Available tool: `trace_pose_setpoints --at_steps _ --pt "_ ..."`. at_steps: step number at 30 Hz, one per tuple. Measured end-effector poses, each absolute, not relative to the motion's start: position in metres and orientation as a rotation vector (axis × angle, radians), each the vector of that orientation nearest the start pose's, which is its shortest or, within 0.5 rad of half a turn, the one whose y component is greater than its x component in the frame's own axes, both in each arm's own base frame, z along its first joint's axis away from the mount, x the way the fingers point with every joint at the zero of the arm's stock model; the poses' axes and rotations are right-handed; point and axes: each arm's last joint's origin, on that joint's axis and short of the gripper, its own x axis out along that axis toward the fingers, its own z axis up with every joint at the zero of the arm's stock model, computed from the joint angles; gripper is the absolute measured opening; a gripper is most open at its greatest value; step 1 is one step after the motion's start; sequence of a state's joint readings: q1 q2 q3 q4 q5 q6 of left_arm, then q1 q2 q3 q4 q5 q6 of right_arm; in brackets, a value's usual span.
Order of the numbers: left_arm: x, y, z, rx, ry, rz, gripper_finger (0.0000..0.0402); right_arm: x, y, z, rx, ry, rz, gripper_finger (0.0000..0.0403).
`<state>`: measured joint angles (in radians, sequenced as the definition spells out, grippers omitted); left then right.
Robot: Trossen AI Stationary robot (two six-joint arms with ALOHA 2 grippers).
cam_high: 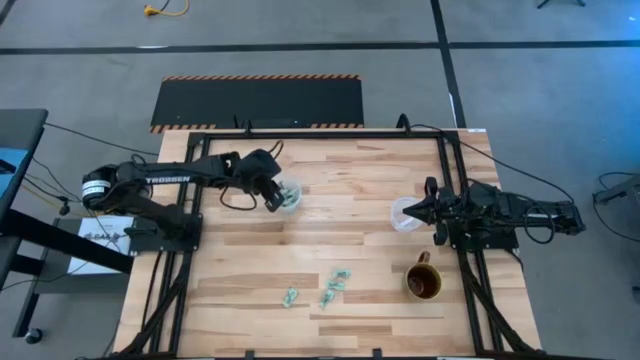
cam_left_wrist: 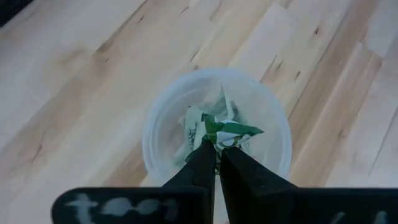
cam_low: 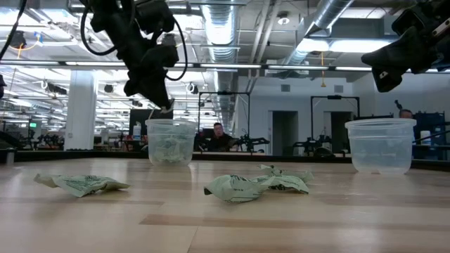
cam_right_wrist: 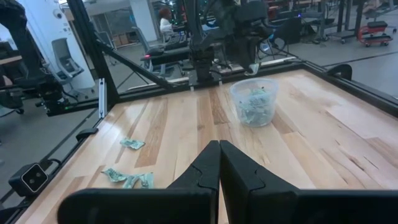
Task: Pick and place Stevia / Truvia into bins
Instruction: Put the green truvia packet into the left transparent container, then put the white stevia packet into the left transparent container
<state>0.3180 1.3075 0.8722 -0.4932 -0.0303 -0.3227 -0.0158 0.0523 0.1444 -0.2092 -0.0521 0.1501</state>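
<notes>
- Left wrist view: a green and white sachet [cam_left_wrist: 227, 132] is being pinched between the closed fingers of the left gripper [cam_left_wrist: 217, 151], directly above the open mouth of the left cup [cam_left_wrist: 155, 134], in which other sachets are already lying.
- On the tabletop [cam_high: 340, 215], three or so loose sachets [cam_high: 334, 287] are lying near the front edge, well apart from both cups.
- The right gripper [cam_high: 432, 211] is being held above the right cup [cam_high: 405, 214]; its fingers are pressed together on nothing.
- A risk is judged here: the light paper could cling to a finger on release, or drift past the rim, since it is being held just above the cup.
- A brown mug [cam_high: 423, 282] is standing near the right cup and could be mistaken for it.
- How many sachets are in the left cup is hard to make out; the right cup holds none.
</notes>
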Motion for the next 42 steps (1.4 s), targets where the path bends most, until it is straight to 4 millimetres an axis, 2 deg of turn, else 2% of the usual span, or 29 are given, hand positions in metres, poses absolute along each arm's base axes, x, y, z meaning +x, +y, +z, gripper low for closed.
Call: trace_pose_setpoints --at_steps 8,17,21,26,33,35,38,42 --pt "0.246 0.081 0.233 -0.434 0.849 0.435 0.0027 0.091 0.0 0.188 0.154 0.119 0.028 0.0" --pt "0.248 0.08 0.235 -0.421 0.831 0.382 0.0094 0.091 0.0 0.188 0.154 0.12 0.028 0.0" --pt "0.252 0.081 0.238 -0.415 0.784 0.344 0.0108 0.091 0.0 0.188 0.154 0.119 0.028 0.0" --pt "0.255 0.068 0.254 -0.326 0.677 0.218 0.0088 0.091 0.0 0.188 0.154 0.12 0.028 0.0" --pt "0.23 0.03 0.291 -0.104 0.462 0.12 0.002 0.091 0.0 0.188 0.154 0.12 0.027 0.0" --pt "0.218 0.022 0.291 -0.089 0.408 0.096 0.0006 0.091 0.0 0.188 0.154 0.12 0.027 0.0" --pt "0.205 0.015 0.286 -0.102 0.32 0.083 0.0005 0.091 0.0 0.188 0.154 0.12 0.027 0.0" --pt "0.199 0.011 0.276 -0.109 0.266 0.069 0.0008 0.091 0.0 0.188 0.154 0.12 0.028 0.0"
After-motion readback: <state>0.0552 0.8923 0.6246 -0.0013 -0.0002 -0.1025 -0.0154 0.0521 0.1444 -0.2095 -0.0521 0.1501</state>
